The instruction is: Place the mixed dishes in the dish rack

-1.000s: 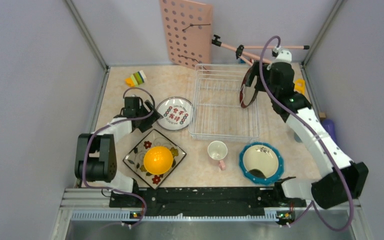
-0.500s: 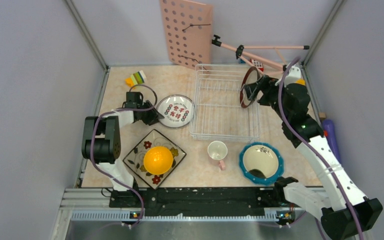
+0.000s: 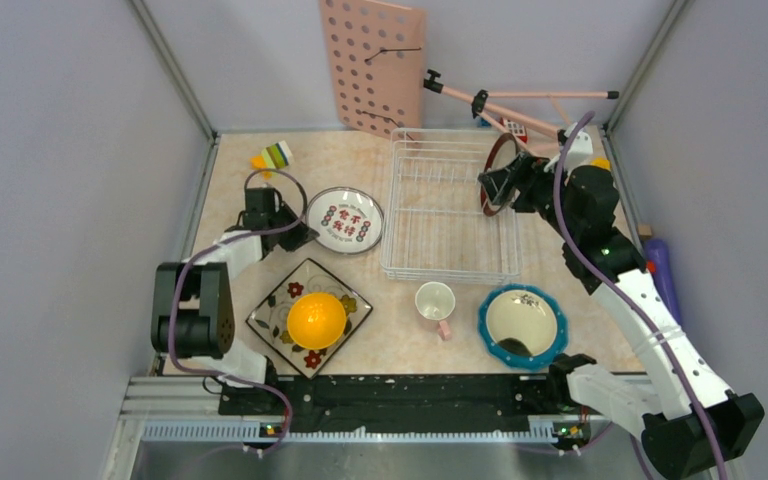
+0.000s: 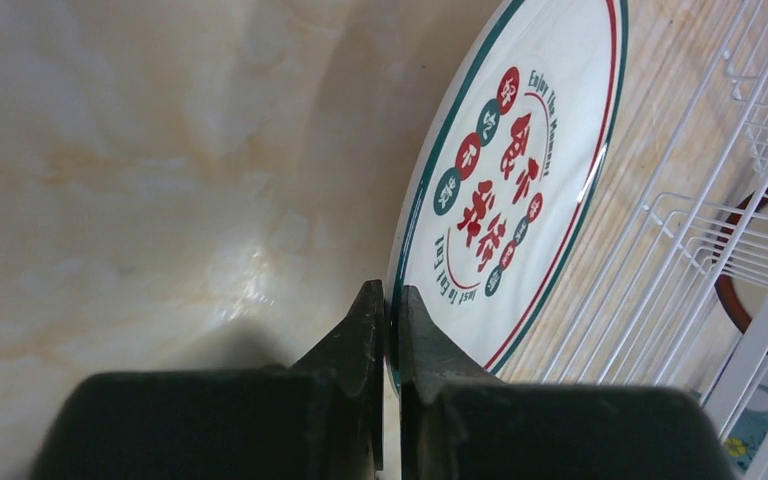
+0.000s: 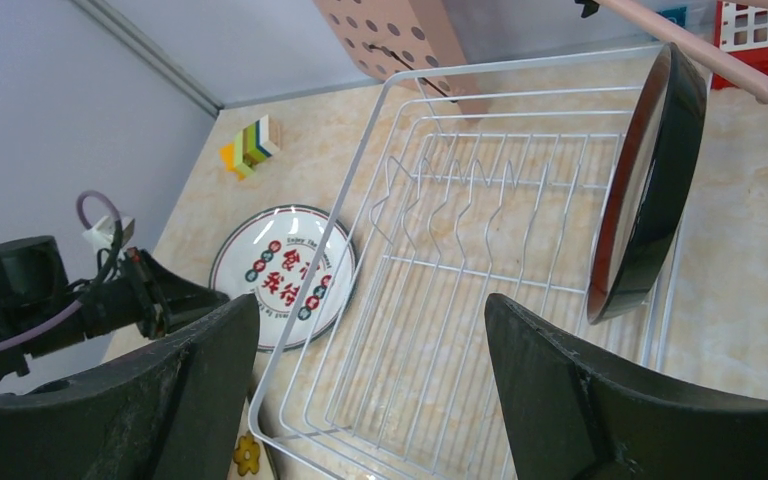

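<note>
Dish rack point(image 3: 450, 215): white wire basket standing at table centre, toward the far side. One dark brown-rimmed plate point(image 3: 497, 172) stands on edge at the far right end of the rack, along the right wall. Whether it sits between the prongs cannot be determined. The remaining slots hold nothing.

White round plate with red characters point(image 3: 345, 220): is being lifted off the table just beside the left wall of the rack. The left gripper point(image 4: 390, 295) is closed on the near-left rim of this plate, and the left wrist view shows the rim pinched between both fingers.

Right gripper point(image 3: 505, 185): positioned over the right side of the rack, just beside the brown-rimmed plate. The jaws stand wide apart with nothing between them.

Dishes outside the rack, near edge of table:
- Square floral plate point(image 3: 345, 300), near left, carrying the yellow-orange bowl point(image 3: 316, 318) at its centre.
- White cup point(image 3: 435, 300) with a pink handle, upright, just in front of the rack.
- Teal dish point(image 3: 485, 325) with cream interior, to the right of the cup.

Other items: pink pegboard point(image 3: 370, 65) leaning against the far wall; toy blocks point(image 3: 272, 157) at the far left corner.
</note>
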